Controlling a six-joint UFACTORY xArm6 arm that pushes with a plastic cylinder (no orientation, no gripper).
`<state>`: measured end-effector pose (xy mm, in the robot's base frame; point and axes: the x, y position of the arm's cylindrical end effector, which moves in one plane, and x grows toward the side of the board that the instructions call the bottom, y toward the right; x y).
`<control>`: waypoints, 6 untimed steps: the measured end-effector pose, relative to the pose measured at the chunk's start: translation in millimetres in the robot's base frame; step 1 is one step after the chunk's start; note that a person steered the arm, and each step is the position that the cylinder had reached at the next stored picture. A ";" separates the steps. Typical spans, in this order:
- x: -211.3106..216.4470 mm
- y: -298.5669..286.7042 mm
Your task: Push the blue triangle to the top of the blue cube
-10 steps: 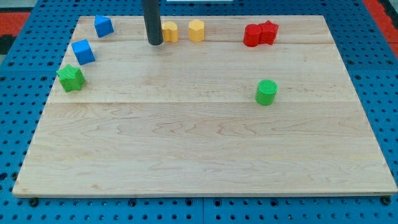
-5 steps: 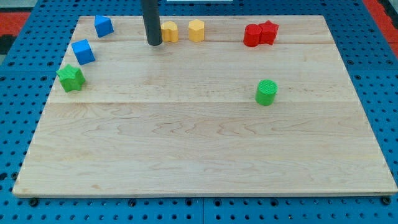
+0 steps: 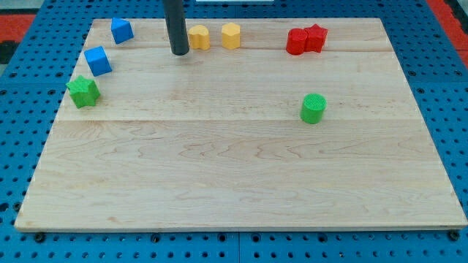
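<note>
Half-hidden rod, my tip (image 3: 179,52) bare, beside yellow block (image 3: 199,36), holding nothing.

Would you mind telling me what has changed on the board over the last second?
Only my tip moved, drifting slightly toward the view's left, away from the nearer yellow block and toward the blue triangle. It touches no block. The blue cube, green star, green cylinder and red blocks stayed put.

Wooden board (image 3: 241,168) carries blue, green, yellow, red blocks along top and left.
</note>
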<state>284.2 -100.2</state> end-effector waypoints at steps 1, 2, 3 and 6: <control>32.7 -8.3; 56.2 -33.9; -27.5 -39.0; -64.0 -143.8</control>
